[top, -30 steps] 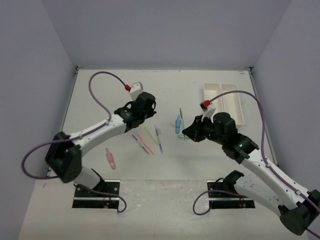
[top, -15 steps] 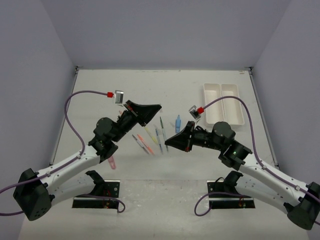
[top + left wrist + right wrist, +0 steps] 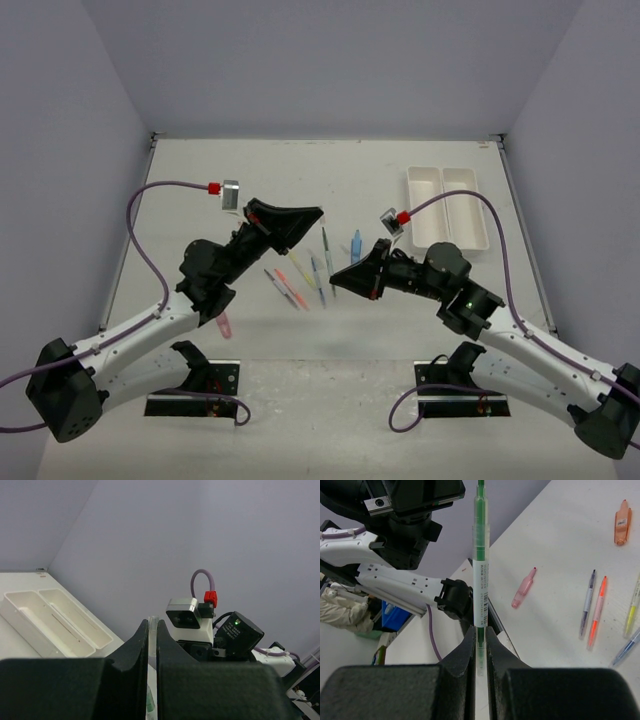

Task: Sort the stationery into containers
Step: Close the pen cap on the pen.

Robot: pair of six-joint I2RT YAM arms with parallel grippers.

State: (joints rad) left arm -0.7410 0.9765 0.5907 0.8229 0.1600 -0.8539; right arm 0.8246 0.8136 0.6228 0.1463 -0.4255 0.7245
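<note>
Overhead, the left gripper (image 3: 315, 214) and right gripper (image 3: 336, 283) are hanging above loose pens (image 3: 292, 288), with the white trays (image 3: 446, 205) lying far right. Left wrist: jaws are pressing together (a pale sliver between them, unidentifiable). Right wrist: jaws are clamping a green pen (image 3: 480, 575).

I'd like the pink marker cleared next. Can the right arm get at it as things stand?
Probably not yet. The right gripper is shut on the green pen, and the pink marker lies far to the left, partly under the wrist of the left arm, so it looks blocked twice over.

Green pen (image 3: 480, 555) held; white trays (image 3: 462, 195) (adjoining)
</note>
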